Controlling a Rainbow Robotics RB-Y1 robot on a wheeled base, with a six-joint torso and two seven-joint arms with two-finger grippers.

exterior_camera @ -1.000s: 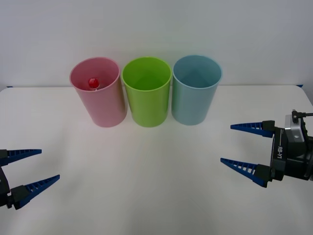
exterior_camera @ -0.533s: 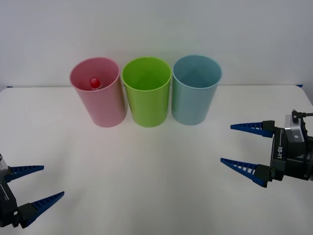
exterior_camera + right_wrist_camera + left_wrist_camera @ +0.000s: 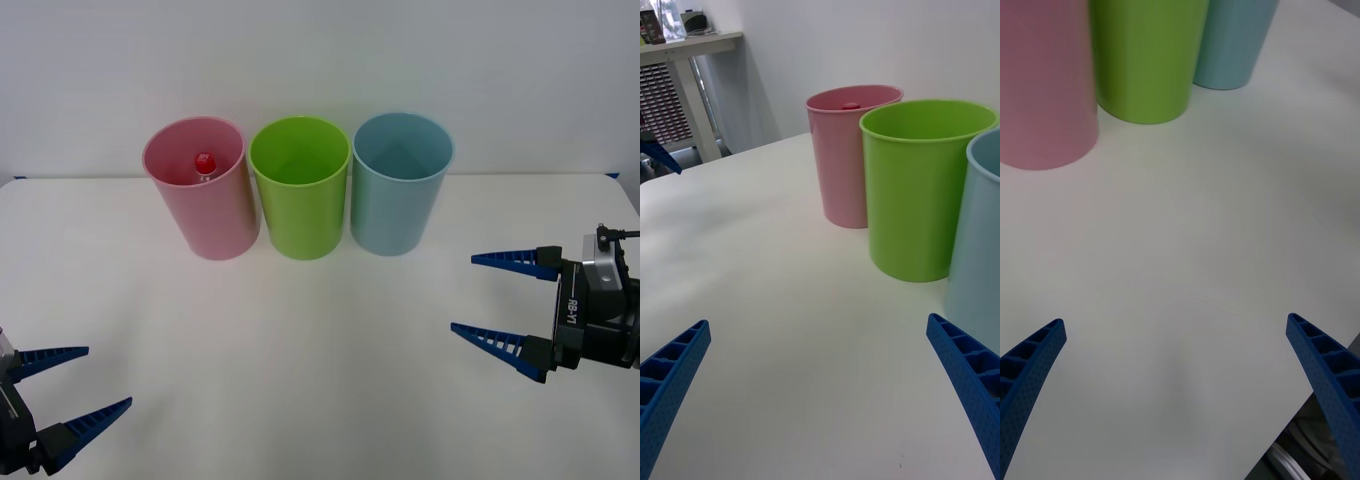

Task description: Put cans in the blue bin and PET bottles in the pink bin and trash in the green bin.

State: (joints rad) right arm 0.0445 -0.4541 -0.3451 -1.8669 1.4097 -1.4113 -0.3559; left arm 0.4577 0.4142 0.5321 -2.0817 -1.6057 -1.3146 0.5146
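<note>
Over on the near left, the left gripper (image 3: 68, 388) has drawn back and down toward the table's near edge, jaws spread wide with nothing between them, and the red cap inside the pink bin (image 3: 201, 190) has shifted a little toward the back wall. That cap belongs to the PET bottle (image 3: 204, 162), which sits inside the pink bin with its top peeking near the rim (the body I can't make out). Beside it the green bin (image 3: 300, 190) and the blue bin (image 3: 401, 186) stand in a tight row, touching or nearly so. The right gripper (image 3: 505, 300) waits at the right of the white table (image 3: 300, 360), jaws wide and empty.

To my eye the sorting looks done. What could go wrong: an arm swinging across could clip one bin and topple its neighbours, spilling the bottle out.
</note>
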